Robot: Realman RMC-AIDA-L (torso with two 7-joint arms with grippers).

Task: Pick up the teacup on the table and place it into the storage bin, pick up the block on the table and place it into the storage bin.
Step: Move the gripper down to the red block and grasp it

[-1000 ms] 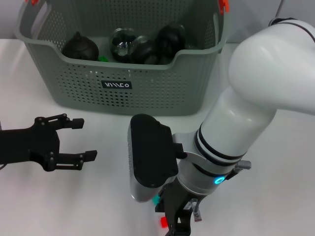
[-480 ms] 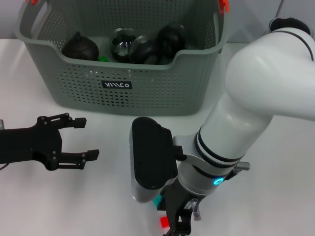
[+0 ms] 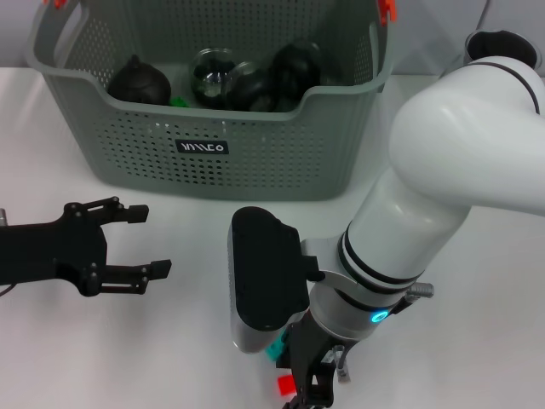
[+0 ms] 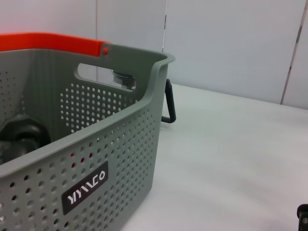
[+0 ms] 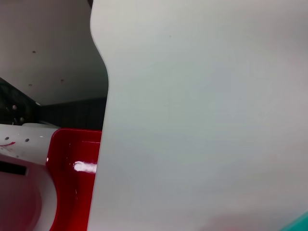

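Note:
The grey-green storage bin (image 3: 255,145) stands at the back of the white table, and its corner fills the left wrist view (image 4: 139,144). Dark round pieces (image 3: 140,81) and glassy ones (image 3: 211,68) lie inside it. No teacup shows on the table. A small red block (image 3: 285,385) lies at the near edge with a teal piece (image 3: 274,348) just above it. Both sit right beside my right gripper (image 3: 308,394), which points down under the big white arm. My left gripper (image 3: 140,243) hovers open and holds nothing, in front of the bin's left half.
Orange clips (image 3: 387,10) sit on the bin's rim, and an orange handle (image 4: 48,42) shows close up. The black label (image 3: 202,146) faces me. My white right arm (image 3: 443,170) covers the table's right side. A red shape (image 5: 72,178) shows in the right wrist view.
The right arm's wrist has sunk a little toward the near edge, over the red block. The left gripper drifted slightly right, then stopped.

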